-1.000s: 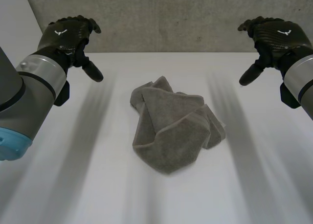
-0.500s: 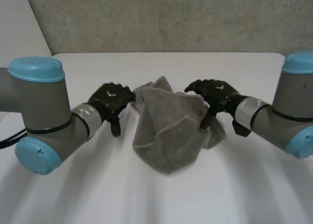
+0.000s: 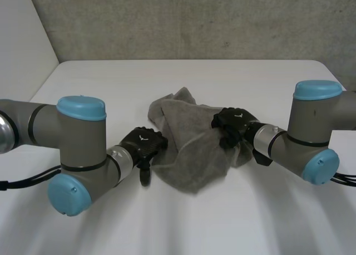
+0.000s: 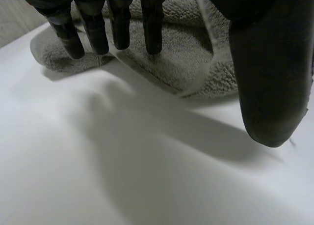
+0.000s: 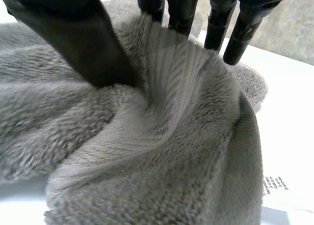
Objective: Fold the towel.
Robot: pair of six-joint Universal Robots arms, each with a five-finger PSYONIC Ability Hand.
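Grey terry, crumpled in a loose heap, is what the towel [image 3: 192,155] amounts to, lying about midway across the white table [image 3: 183,227] between the two arms. The right hand [image 3: 232,124] is on its right edge. In the right wrist view the thumb is dug into the pile and the fingers [image 5: 182,14] sit on the far side of a raised ridge, the ribbed band gathered between them, so I judge it a pinch on the cloth. The left hand [image 3: 146,145] is at the near left edge, spread and holding nothing; its straight fingers [image 4: 152,23] rest at the hem and the thumb hangs apart over bare table.

The step in hand looks like taking hold so the heap can be spread flat (no fold sits square on a lump). To do it well, the left fingers should slide under the hem and close on a single layer, a true corner rather than a mid-edge bunch. Then both hands ought to lift a little and draw apart evenly, keeping the cloth low
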